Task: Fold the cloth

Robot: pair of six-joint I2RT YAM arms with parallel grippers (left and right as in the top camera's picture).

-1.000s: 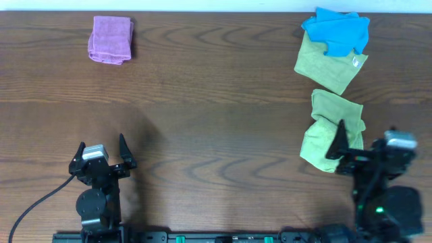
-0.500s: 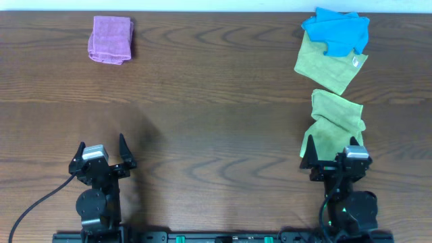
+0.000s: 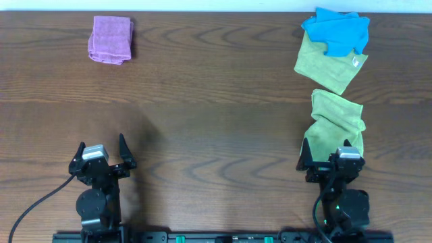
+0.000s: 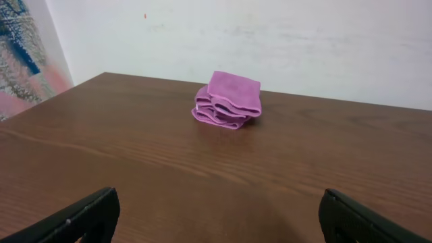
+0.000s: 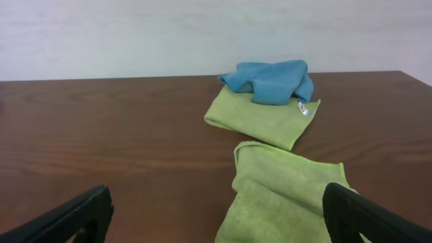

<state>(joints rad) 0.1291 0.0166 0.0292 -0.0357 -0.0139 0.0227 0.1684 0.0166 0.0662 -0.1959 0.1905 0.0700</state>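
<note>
Overhead, we find the only purple cloth (image 3: pixel 110 39) at the far left corner of the wooden table (image 3: pixel 216 101), lying as a small folded pad, well apart from both arms. No spread-out purple cloth shows anywhere, so we judge this pad to be the task's piece, already folded and set aside where it leaves the middle free. The left gripper (image 3: pixel 102 143) is raised at the near edge with its jaws spread and nothing between them. The right gripper (image 3: pixel 326 145) stands likewise at the near edge, jaws wide, its fingers over the near end of the lower green cloth (image 3: pixel 334 128) but not pinching it. Beyond lie the upper green cloth (image 3: pixel 327 64) and, overlapping its far end, a crumpled blue cloth (image 3: pixel 337 30).

Left wrist: we look between spread fingers (image 4: pixel 88 216) at bare wood, with the purple cloth (image 4: pixel 229 101) well ahead, several layers stacked. The left gripper (image 4: pixel 216 202) holds nothing.

Right wrist: the right gripper (image 5: pixel 216 202) is open and empty. The lower green cloth (image 5: pixel 283 189) runs toward it, rumpled. Behind it, the upper green cloth (image 5: pixel 260 118) shows a white tag (image 5: pixel 305 108) beside the blue cloth (image 5: pixel 270 81). We read these three as a waiting pile.
</note>
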